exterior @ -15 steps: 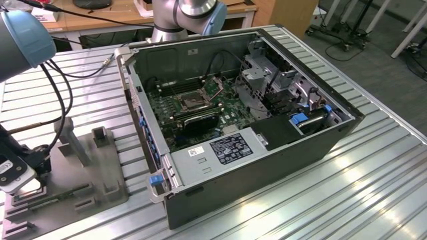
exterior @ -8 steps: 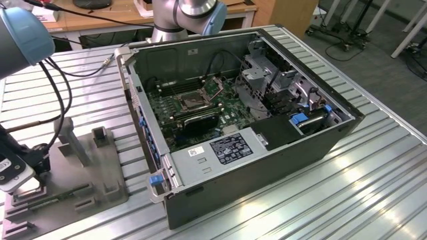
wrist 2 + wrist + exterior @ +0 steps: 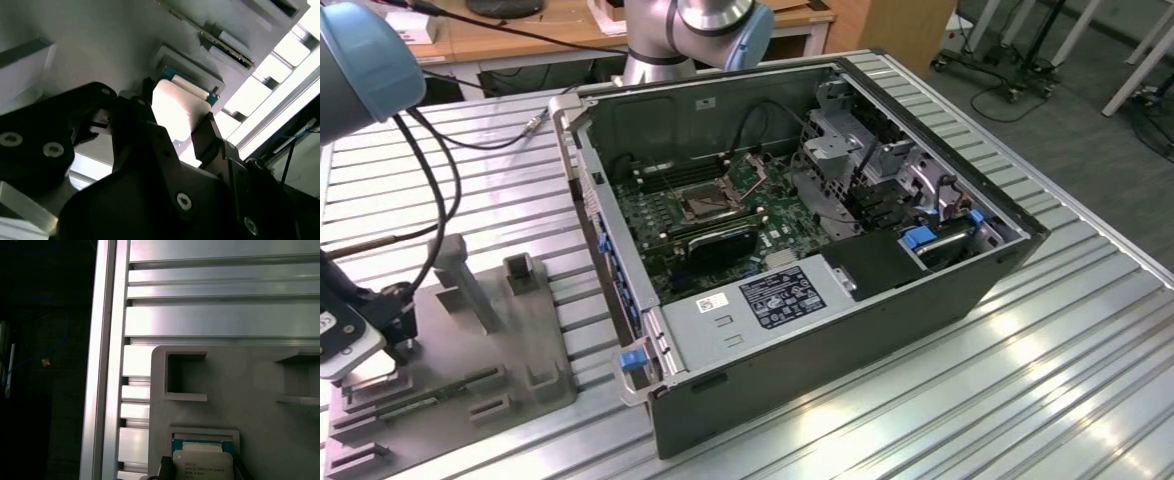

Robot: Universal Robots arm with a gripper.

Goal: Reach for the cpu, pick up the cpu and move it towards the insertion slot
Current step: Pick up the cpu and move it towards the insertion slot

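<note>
Exterior view: the open computer case lies on the slatted table. The insertion slot sits inside the case on the green board, a silver frame round a dark square. Outside the case, off to the exterior view's left, there's the grey tray, and the arm hangs over the tray's end farthest from the case. In the second wrist view the gripper is low over the cpu, with the black fingers spread apart, one on each side of the chip. The cpu lies flat in its pocket in that tray, well apart from the case. In the first wrist view, one dark fingertip stands just beside the cpu's edge.
</note>
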